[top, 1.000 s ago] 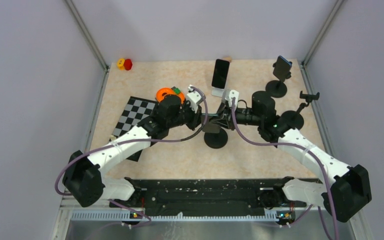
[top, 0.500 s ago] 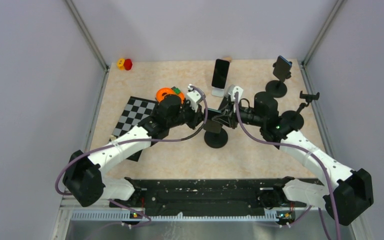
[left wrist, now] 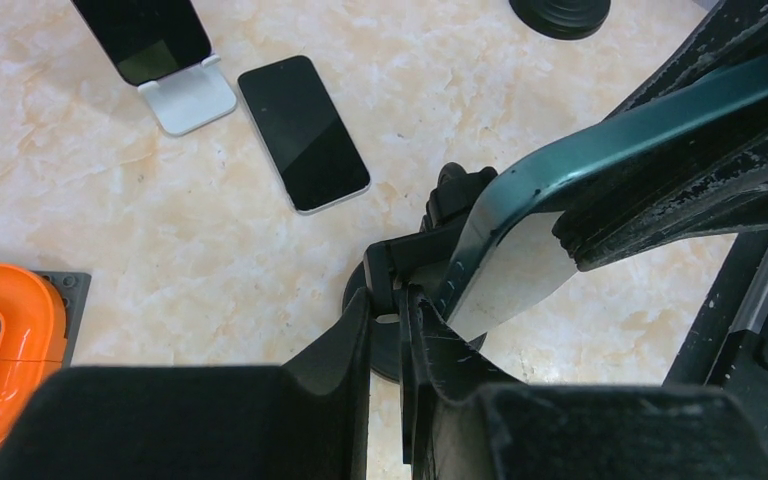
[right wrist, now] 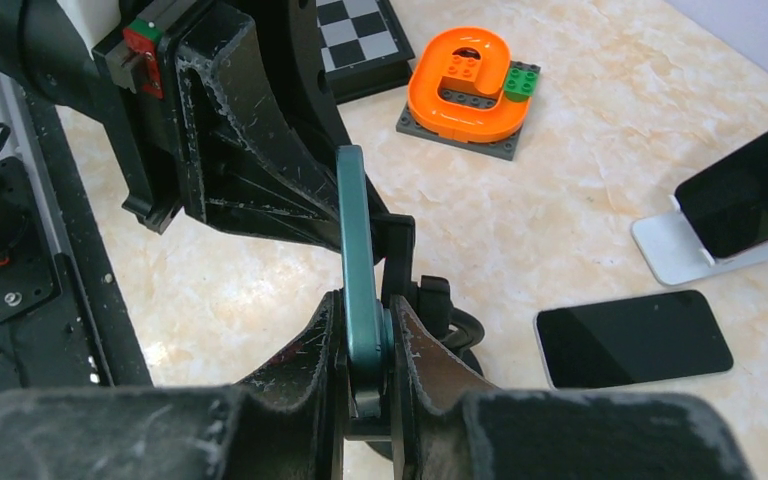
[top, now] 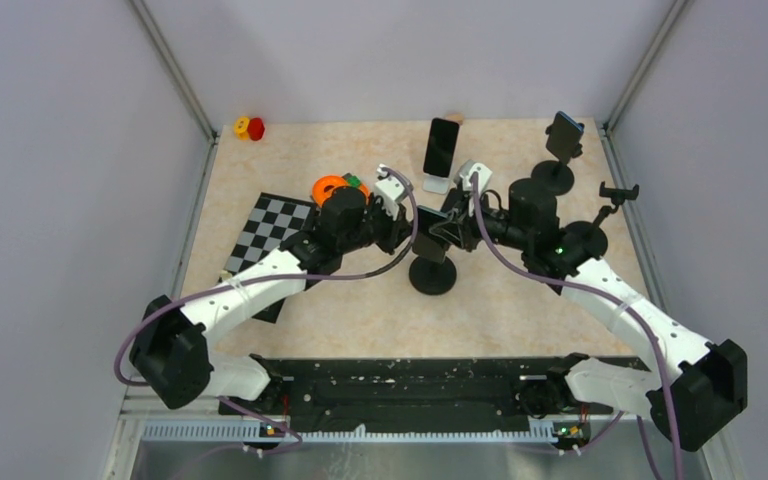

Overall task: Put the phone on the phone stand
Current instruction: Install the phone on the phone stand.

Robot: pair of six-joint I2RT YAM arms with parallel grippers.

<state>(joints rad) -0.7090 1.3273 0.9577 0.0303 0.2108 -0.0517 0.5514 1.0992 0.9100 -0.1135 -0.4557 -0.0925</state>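
A teal-edged phone (right wrist: 358, 230) stands on edge above the black phone stand (top: 432, 276) at mid-table. My right gripper (right wrist: 365, 345) is shut on the phone's end away from the stand, one finger on each face. My left gripper (left wrist: 392, 305) is shut on the thin black clamp arm of the phone stand (left wrist: 405, 265), and the phone (left wrist: 520, 215) slants just beside that clamp, touching or nearly touching it. From above, the left gripper (top: 413, 232) and right gripper (top: 448, 230) meet nose to nose over the stand's round base. The clamp's inside is hidden.
A second phone (left wrist: 303, 132) lies flat on the table next to a white stand (left wrist: 188, 102) that holds another phone (top: 441, 147). An orange toy on a grey plate (top: 335, 187) and a chessboard (top: 265, 232) lie left. Two more black stands (top: 557, 152) (top: 600, 222) rise on the right.
Both wrists have shifted slightly toward the far side of the table, the right one more, carrying the phone along. Both grips look unchanged.
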